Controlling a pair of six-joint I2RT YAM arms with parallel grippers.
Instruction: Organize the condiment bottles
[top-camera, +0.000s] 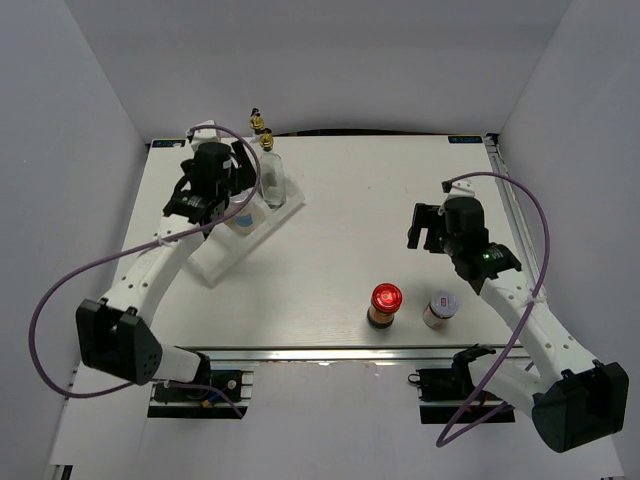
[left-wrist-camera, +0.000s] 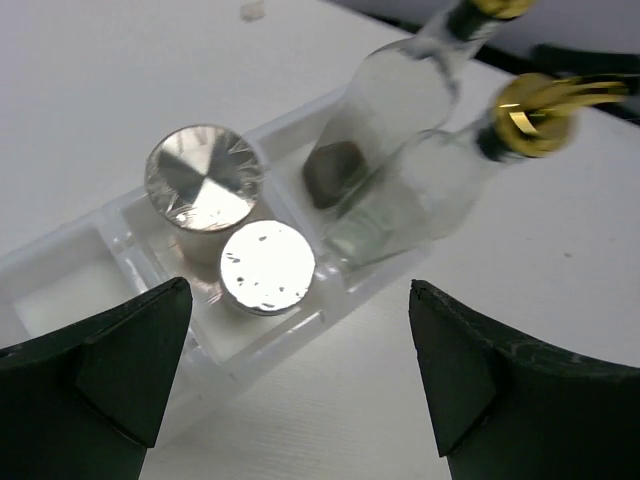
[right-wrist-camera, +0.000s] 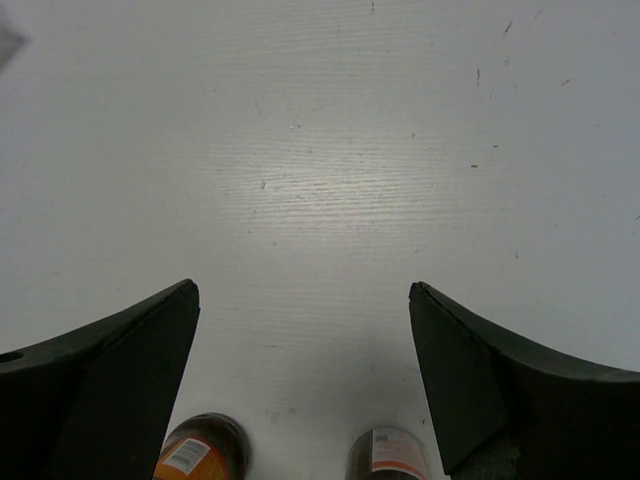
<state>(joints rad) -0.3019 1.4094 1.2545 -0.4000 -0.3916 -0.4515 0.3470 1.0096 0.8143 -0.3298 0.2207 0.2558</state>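
White silver-lidded shakers (left-wrist-camera: 204, 186) sat racked; both left gripper (left-wrist-camera: 298, 290) and right gripper (right-wrist-camera: 300, 290) gaped empty; next, seemingly, the near red-lidded brown jar (top-camera: 385, 304).

A: What sort of place is this?

B: A robotics lab cell, not a kitchen. The white table (top-camera: 400, 200) is boxed in by plain pale panels (top-camera: 70, 110) on its left, right and far sides.

A: What else shows it?

B: An aluminium rail (top-camera: 320, 357) runs along the table's near edge. A left arm (top-camera: 150, 275) and a right arm (top-camera: 525, 315) are mounted there, and purple cables (top-camera: 33, 330) loop out past the table's sides.
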